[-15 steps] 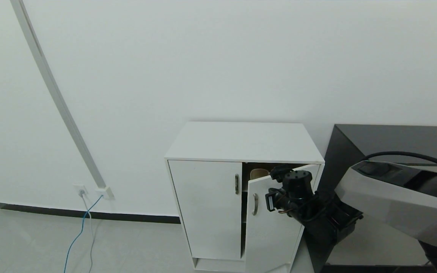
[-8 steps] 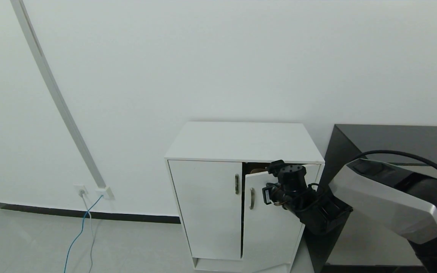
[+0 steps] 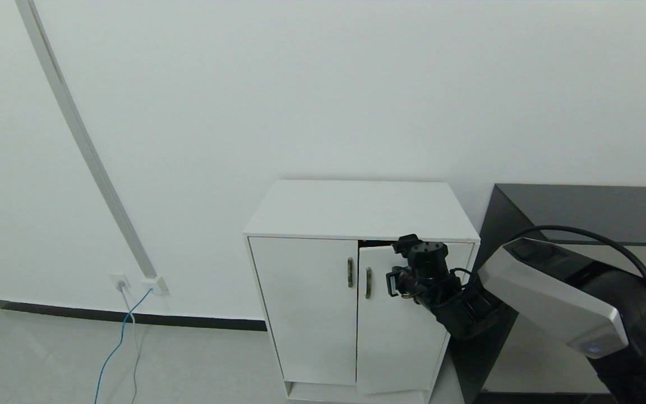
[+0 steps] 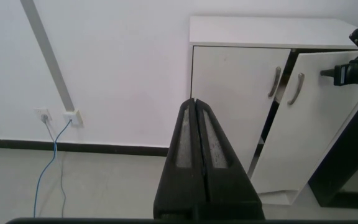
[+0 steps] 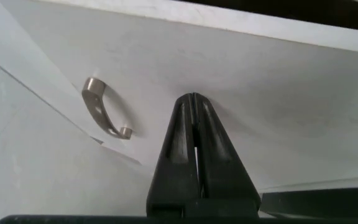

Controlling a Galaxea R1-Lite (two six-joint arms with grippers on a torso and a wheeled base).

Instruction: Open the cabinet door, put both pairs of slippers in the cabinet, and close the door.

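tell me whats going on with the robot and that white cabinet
The right gripper, shut, presses on the front of the right door of the cabinet, beside the handle. That door has swung most of the way closed in the last second but is still slightly ajar. The left door is shut. The left gripper, also shut, hangs back from the cabinet.

Right door (image 3: 396, 348) nearly closed, a sliver of gap at its 12 o'clock edge; right pincer (image 5: 194, 99) against its face; black furniture (image 3: 581, 207) flanks cabinet (image 3: 356, 207) at 3 o'clock.
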